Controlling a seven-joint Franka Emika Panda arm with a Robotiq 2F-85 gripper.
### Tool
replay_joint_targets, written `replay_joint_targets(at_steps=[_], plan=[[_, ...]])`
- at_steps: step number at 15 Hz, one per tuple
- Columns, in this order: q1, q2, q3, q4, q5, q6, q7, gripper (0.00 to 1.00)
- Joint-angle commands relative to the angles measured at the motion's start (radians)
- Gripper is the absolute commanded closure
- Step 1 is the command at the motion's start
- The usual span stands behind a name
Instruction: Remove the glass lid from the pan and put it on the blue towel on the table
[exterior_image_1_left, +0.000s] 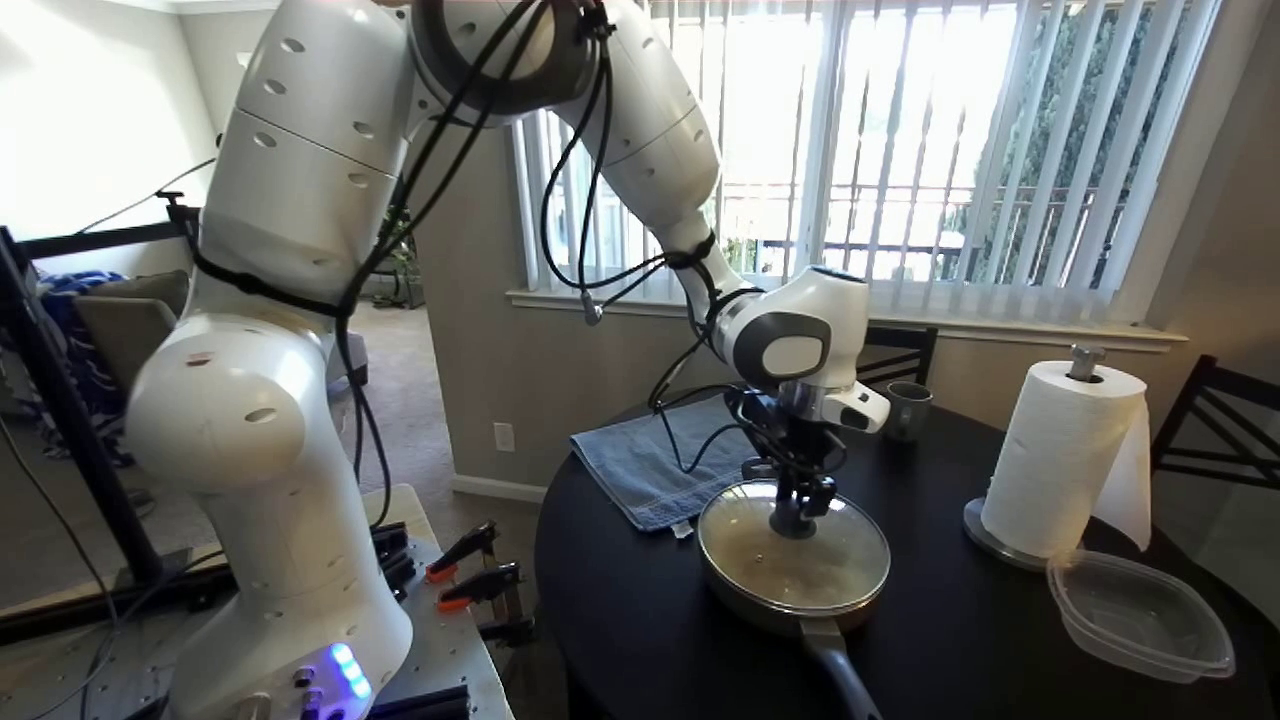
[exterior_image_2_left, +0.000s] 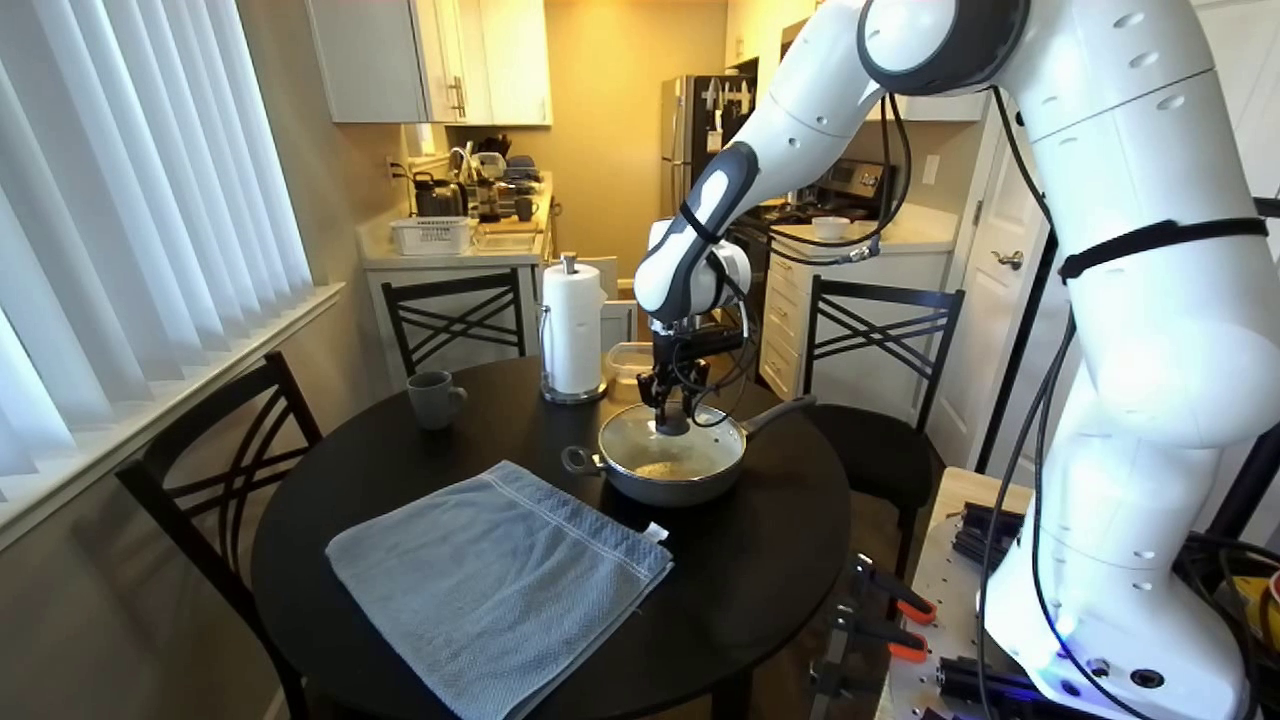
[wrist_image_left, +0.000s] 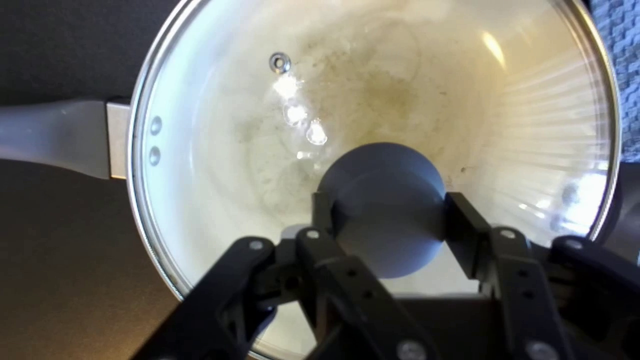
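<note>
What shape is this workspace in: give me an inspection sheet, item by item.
Surface: round table, near-black top.
Job's things: glass lid on the pan; blue towel beside it.
Clutter: grey mug, paper towel roll, plastic container, all on the table.
Pincer: fingers either side of the lid's knob; firm grip can't be confirmed.
Cables: black, running along the arm and looping beside the pincer.
Surroundings: chairs around the table, vertical window blinds.

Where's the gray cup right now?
In an exterior view, the cup stands toward the far left edge of the dark table, left of the paper towel roll, with the blue towel nearer the camera.
</note>
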Motion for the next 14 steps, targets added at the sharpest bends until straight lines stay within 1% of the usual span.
replay_joint_targets(at_steps=[1,4,7,10,14], plan=[[0.053,-0.129,-0.002,-0.05,-0.038,-0.063,0.047,0.68],[0.097,-0.183,0.001,-0.036,-0.081,-0.134,0.076,0.68],[0.121,-0.203,0.02,-0.001,-0.095,-0.216,0.083,0.68],[0.14,-0.182,0.048,0.055,-0.102,-0.292,0.074,0.68],[0.182,-0.111,0.097,0.152,-0.127,-0.358,0.067,0.68]])
